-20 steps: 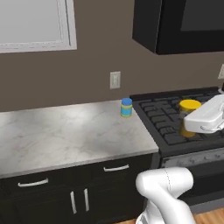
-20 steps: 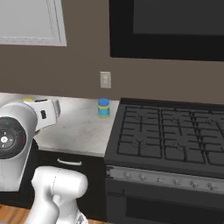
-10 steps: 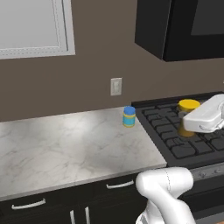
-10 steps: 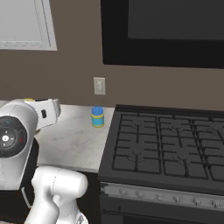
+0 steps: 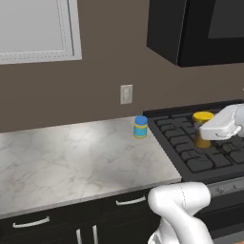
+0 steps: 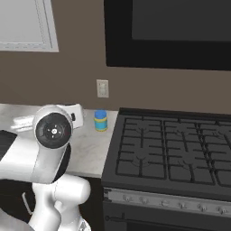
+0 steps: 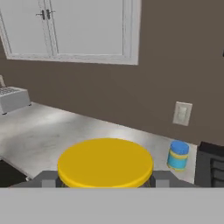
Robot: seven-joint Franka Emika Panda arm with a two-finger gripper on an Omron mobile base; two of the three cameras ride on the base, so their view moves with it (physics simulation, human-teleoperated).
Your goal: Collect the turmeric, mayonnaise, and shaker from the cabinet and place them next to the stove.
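— One jar's in my claw (image 7: 105,181): the turmeric (image 5: 202,129), yellow lid up, clamped between the fingers in front of the counter.

— And the mayonnaise?

— I see the mayonnaise (image 5: 140,127) upright on the marble counter (image 5: 71,152), just left of the stove's far corner — below the wall outlet (image 5: 126,94). Farther left, a wall cabinet (image 5: 33,28).

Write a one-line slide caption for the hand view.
Gripper carrying the yellow-lidded turmeric jar, with the mayonnaise jar standing on the counter beside the stove.
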